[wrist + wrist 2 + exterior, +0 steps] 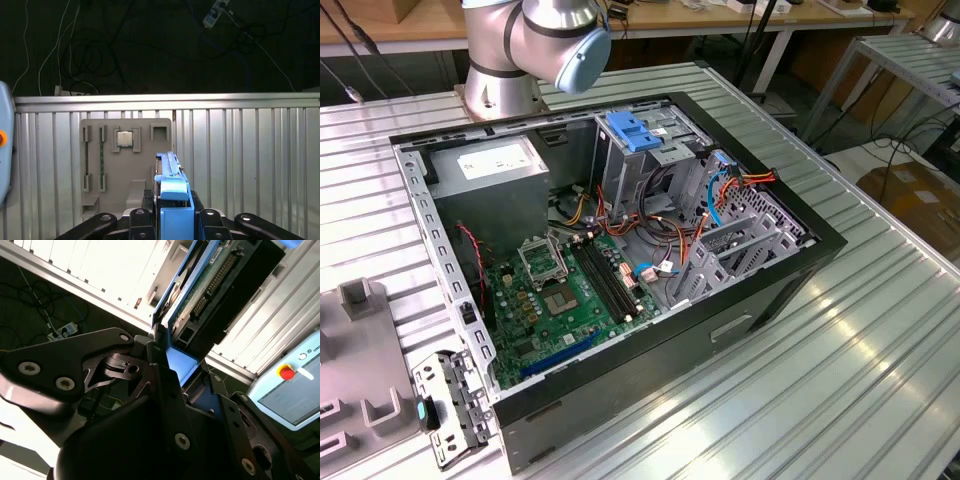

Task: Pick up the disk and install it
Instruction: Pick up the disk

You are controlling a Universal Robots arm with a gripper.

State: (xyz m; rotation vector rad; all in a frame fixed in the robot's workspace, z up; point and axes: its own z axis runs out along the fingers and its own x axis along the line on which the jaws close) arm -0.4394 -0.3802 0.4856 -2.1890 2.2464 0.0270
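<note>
step: carry, install pending | pincer (173, 206) clenched on disk (172, 182), near grey fixture tray (125, 160) | install likely needs rails squared to drive bay (665, 168)

I see a work table (880, 340) of ribbed silver metal, bright with reflected overhead light. In the exterior view, a long wooden bench (380, 35) runs behind it. At the exterior view's right stands a second slatted metal table (910, 60), with a brown cardboard box (915, 200) on the pale floor (840, 150) near it. In the first wrist view, past the table's edge, the floor lies dark, strewn with loose cables (95, 62) and a power strip (215, 12).
</note>
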